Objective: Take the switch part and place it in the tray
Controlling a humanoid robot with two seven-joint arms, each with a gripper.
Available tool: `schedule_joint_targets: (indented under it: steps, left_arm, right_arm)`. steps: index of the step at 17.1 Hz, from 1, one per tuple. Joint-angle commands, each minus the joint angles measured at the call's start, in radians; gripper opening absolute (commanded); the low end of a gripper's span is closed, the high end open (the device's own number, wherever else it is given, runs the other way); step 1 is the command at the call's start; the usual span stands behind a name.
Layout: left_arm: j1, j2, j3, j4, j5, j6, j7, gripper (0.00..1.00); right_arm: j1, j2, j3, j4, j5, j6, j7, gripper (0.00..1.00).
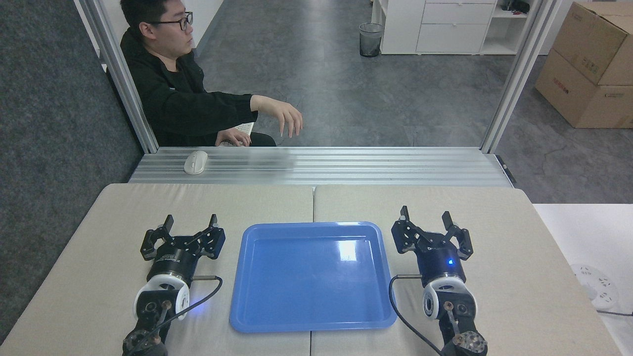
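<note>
Two end effectors are held above the worktop (99, 237), left end effector (190, 223) and right end effector (425, 217), both with fingers spread wide, holding nothing. Tray (237, 301) lies between them, bare inside. Switch part: not visible anywhere on the worktop, so its position cannot be told. Person's hand (289, 118) hovers beyond the far edge. Judgement: small plastic piece, likely light, rigid, somewhat slick; pinch across the middle block.
</note>
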Motion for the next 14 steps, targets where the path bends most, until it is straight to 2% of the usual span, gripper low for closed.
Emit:
schedule_joint_targets:
  steps: [1,14]
  left_arm:
    - [-0.006,0.008,0.009,0.017,0.001,0.021,0.004,1.00]
    - [-0.018,0.005,0.012,0.003,0.003,0.040,0.008,1.00]
  right_arm:
    - [0.000,0.000,-0.001,0.000,0.000,0.000,-0.001,1.00]
    - [0.000,0.000,-0.001,0.000,0.000,0.000,-0.001,1.00]
